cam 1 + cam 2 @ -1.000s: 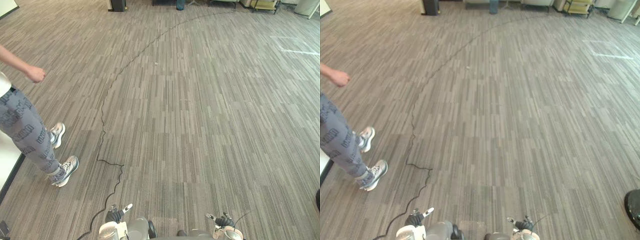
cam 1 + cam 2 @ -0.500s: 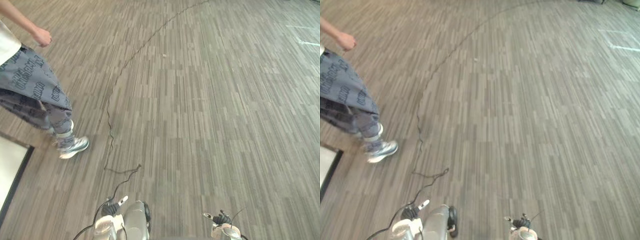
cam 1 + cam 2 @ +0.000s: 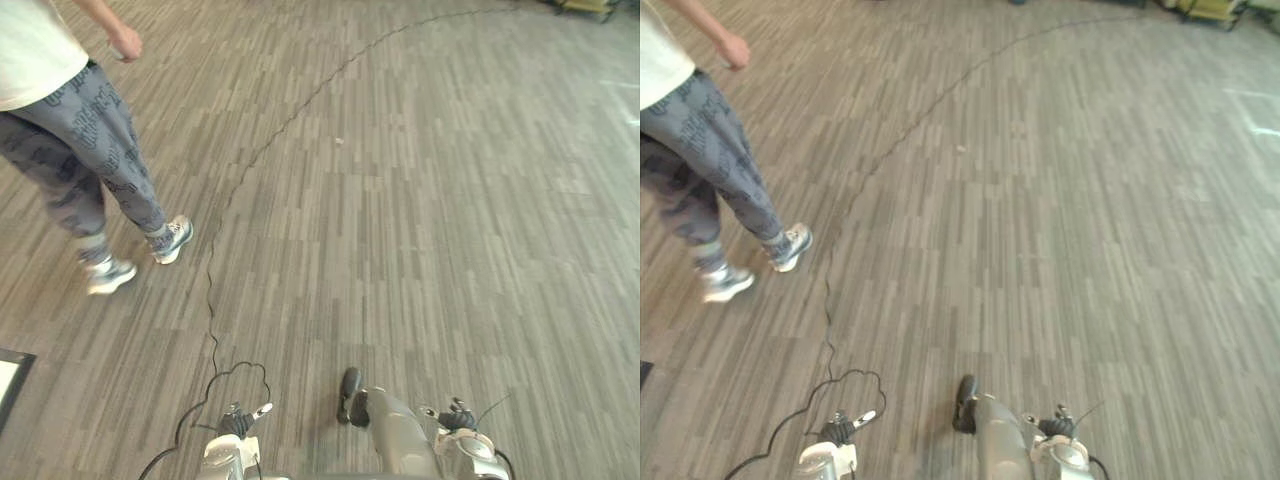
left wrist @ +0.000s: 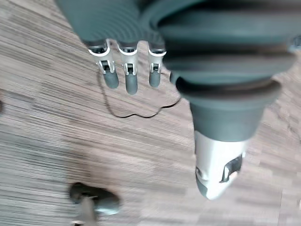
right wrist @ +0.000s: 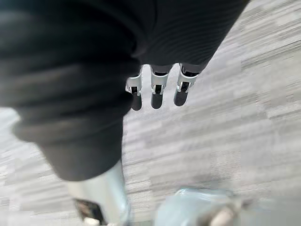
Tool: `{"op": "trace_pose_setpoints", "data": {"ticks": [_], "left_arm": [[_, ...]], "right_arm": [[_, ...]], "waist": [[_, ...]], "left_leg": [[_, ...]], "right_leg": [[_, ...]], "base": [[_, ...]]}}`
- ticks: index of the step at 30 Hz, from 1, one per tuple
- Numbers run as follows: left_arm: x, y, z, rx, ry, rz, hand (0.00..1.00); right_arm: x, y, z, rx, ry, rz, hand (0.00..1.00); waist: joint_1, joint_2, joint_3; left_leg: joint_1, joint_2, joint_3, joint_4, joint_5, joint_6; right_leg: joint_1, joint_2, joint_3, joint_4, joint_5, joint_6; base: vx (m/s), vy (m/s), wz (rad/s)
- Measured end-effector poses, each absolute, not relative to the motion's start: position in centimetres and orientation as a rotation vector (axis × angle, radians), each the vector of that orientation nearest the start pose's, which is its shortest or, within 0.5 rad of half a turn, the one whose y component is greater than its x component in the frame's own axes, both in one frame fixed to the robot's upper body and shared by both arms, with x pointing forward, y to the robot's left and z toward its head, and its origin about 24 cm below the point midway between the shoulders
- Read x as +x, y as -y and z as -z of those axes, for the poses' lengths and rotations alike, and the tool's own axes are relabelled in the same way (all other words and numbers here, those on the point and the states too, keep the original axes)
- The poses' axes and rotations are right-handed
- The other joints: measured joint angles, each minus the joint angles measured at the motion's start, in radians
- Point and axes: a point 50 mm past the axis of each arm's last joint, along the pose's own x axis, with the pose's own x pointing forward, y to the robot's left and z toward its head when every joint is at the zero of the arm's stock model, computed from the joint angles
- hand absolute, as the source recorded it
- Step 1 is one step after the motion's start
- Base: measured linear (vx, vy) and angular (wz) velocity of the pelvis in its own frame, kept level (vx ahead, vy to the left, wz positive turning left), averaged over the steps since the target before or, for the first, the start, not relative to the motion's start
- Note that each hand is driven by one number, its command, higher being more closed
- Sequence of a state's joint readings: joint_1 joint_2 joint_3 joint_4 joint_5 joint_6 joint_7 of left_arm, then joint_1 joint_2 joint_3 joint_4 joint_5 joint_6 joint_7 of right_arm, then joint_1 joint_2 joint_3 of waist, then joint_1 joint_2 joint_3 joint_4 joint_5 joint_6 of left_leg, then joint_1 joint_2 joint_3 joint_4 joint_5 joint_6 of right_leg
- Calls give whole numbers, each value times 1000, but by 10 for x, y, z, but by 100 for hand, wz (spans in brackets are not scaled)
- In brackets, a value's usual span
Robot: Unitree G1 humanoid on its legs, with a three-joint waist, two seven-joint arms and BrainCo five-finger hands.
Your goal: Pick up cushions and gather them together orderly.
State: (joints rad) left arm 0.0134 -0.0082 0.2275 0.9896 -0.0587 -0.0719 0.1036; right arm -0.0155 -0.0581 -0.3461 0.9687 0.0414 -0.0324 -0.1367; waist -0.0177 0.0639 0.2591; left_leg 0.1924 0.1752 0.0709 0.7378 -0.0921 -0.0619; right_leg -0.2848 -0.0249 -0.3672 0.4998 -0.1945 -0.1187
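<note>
Head views: person (image 3: 70, 130) stands on the floor (image 3: 450, 200) at 10 o'clock. One shoe (image 3: 172, 240) is set down with the other shoe (image 3: 107, 275) just beside it at its 8 o'clock. The person's hand (image 3: 125, 45) is out on the far side of the body. Small speck (image 3: 340, 141) on the floor at 12 o'clock, well apart from the person. Flat panel edge (image 3: 10, 375) near, at 8 o'clock. Cart (image 3: 1205, 8) far off at 1 o'clock. Left hand (image 4: 130, 70) and right hand (image 5: 159, 92) hang above the floor.
</note>
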Motion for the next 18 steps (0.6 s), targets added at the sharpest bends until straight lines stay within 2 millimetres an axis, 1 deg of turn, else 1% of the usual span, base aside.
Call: {"op": "trace_pose_setpoints", "data": {"ticks": [1,2,3,4,5,6,7,8,9,10,11,12,13,14,15,16,17,18], "left_arm": [[132,-183,149,-125,-936,-347,0],[133,-184,147,-139,-921,-356,0],[134,-186,146,-135,-911,-359,0],[140,-192,141,-112,-879,-358,0],[141,-196,139,-100,-862,-360,0],[140,-201,138,-87,-856,-365,0],[139,-203,137,-81,-849,-367,0],[140,-203,136,-86,-844,-370,0],[142,-203,135,-90,-834,-368,0],[142,-202,135,-94,-828,-369,0],[141,-200,136,-98,-834,-367,0],[140,-199,136,-106,-834,-368,0],[140,-198,137,-112,-833,-369,0],[144,-202,135,-94,-821,-367,0],[144,-204,135,-94,-818,-369,0],[144,-204,134,-102,-816,-377,0],[143,-206,135,-97,-819,-381,0],[140,-210,136,-80,-834,-381,0]], "right_arm": [[140,223,139,84,-908,485,0],[138,214,141,98,-916,466,0],[137,209,142,105,-922,458,0],[137,205,143,107,-928,442,0],[135,201,145,116,-936,439,0],[132,197,147,126,-950,436,0],[131,196,147,125,-953,431,0],[132,196,147,125,-951,431,0],[131,196,147,130,-957,439,0],[130,197,148,132,-963,443,0],[126,199,149,124,-976,449,0],[124,200,150,119,-982,451,0],[122,199,152,117,-1000,446,0],[129,190,152,126,-996,424,0],[128,189,152,127,-997,424,0],[124,188,153,133,-1007,429,0],[118,186,155,144,-1021,435,0],[118,183,155,151,-1019,427,0]], "waist": [[7,4,0],[12,1,5],[16,-3,6],[26,-28,13],[30,-43,10],[36,-60,1],[55,-66,2],[57,-68,3],[66,-71,13],[74,-77,14],[79,-71,9],[83,-69,9],[88,-71,8],[68,-97,1],[72,-100,-1],[78,-109,-7],[83,-129,-19],[84,-148,-30]], "left_leg": [[-38,23,0,97,38,-15],[-154,83,25,340,14,-20],[-184,99,34,394,-4,-15],[-269,120,74,475,-50,-6],[-327,126,107,473,-79,4],[-407,124,152,399,-129,12],[-456,114,186,290,-164,14],[-477,102,192,230,-172,14],[-504,53,195,32,-169,14],[-509,22,190,-92,-151,13],[-498,-45,129,-385,-31,-10],[-495,-54,107,-414,52,-22],[-479,-74,104,-418,113,16],[-507,-90,116,-337,14,27],[-515,-88,121,-298,-16,27],[-517,-87,135,-243,-64,53],[-497,-94,166,-202,-122,67],[-448,-112,202,-190,-179,79]], "right_leg": [[30,11,3,-14,-12,-2],[124,44,9,-53,-48,-5],[154,48,11,-65,-58,-5],[237,49,27,-100,-87,0],[294,48,40,-141,-100,7],[361,42,63,-198,-96,33],[406,32,95,-234,-103,44],[430,24,107,-246,-104,53],[479,-6,132,-265,-107,60],[493,-30,153,-265,-114,71],[527,-53,198,-285,-136,104],[539,-55,220,-291,-146,117],[560,-73,256,-307,-152,125],[560,-98,308,-311,-99,124],[552,-102,326,-297,-87,136],[546,-121,352,-254,-84,144],[517,-141,379,-144,-92,160],[414,-177,400,107,-52,219]], "base": [[648,-74,2],[500,-41,-7],[613,-43,-9],[592,-57,-9],[660,-43,-27],[642,-3,-54],[546,48,-63],[620,125,-70],[510,149,-59],[715,284,-86],[552,268,-74],[568,296,-80],[566,311,-46],[572,321,-36],[646,376,-19],[427,258,-25],[655,329,-46],[562,244,-48]]}}
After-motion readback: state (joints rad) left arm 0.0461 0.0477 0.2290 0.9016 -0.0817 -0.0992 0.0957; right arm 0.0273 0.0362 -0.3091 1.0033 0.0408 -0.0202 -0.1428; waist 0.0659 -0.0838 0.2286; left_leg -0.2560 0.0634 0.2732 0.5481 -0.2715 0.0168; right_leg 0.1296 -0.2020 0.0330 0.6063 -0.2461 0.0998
